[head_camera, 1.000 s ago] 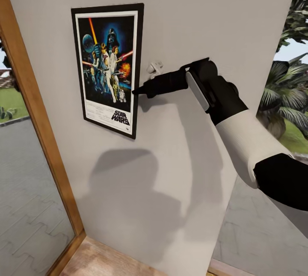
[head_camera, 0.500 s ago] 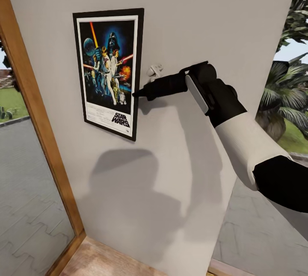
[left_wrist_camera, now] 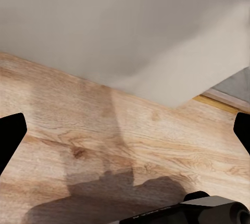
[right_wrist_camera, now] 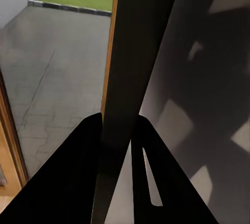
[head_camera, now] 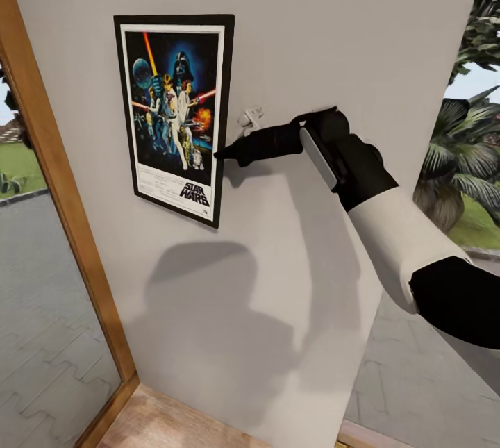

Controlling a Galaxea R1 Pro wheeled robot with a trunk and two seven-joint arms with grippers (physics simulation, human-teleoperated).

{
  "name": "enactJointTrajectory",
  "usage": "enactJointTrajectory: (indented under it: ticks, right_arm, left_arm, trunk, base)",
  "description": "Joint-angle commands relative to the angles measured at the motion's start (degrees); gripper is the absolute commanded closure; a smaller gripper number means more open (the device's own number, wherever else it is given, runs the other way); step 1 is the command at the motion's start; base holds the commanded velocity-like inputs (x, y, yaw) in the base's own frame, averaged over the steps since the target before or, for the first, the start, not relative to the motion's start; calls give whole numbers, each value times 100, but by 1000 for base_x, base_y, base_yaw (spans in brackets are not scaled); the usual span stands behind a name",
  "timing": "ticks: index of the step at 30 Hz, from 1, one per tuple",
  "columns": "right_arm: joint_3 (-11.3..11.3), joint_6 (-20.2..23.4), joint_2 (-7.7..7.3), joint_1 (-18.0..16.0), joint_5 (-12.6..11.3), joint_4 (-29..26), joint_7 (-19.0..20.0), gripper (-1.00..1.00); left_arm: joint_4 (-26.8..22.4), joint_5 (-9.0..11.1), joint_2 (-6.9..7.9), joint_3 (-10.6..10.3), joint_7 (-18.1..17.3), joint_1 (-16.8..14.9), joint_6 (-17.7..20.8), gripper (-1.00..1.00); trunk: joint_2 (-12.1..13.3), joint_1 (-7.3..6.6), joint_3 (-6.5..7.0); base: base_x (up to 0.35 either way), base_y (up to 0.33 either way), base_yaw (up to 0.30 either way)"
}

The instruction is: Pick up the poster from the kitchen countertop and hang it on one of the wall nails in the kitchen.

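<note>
The Star Wars poster (head_camera: pixel 173 108) stands upright and flat against the white wall (head_camera: pixel 333 17), slightly tilted. My right gripper (head_camera: pixel 221 153) is shut on the poster's right edge at about mid height. In the right wrist view the two black fingers (right_wrist_camera: pixel 73 172) pinch the dark poster edge (right_wrist_camera: pixel 135 52). A small white wall nail (head_camera: pixel 250 117) sticks out of the wall just right of the poster, above my right gripper. My left gripper (left_wrist_camera: pixel 127 130) hangs open over the wooden floor (left_wrist_camera: pixel 130 130), holding nothing. The kitchen countertop is out of view.
A wooden door frame (head_camera: pixel 55 177) with glass runs along the wall's left side, paving outside behind it. The wall ends at the right, where plants (head_camera: pixel 465 142) show outdoors. Wooden floor (head_camera: pixel 167 427) lies at the wall's foot.
The poster has slid a little down the wall and straightened slightly. My right gripper has stayed on its edge, and the wrist has crept slightly down.
</note>
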Motion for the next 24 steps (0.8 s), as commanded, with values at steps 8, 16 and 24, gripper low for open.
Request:
enactJointTrajectory:
  ticks: [8, 16, 24]
  right_arm:
    - [4, 11, 0, 33, -34, 12, 3, 100]
    - [4, 6, 0, 47, -42, 6, 3, 100]
    - [9, -2, 0, 148, -35, -4, 3, 100]
  left_arm:
    - [-2, 23, 0, 5, -24, 3, 0, -100]
    - [-2, 23, 0, 5, -24, 3, 0, -100]
    - [-2, 23, 0, 5, -24, 3, 0, -100]
  trunk:
    - [-3, 2, -1]
    - [-3, 2, -1]
    - [-3, 2, -1]
  base:
    - [0, 0, 0]
    - [0, 0, 0]
    - [0, 0, 0]
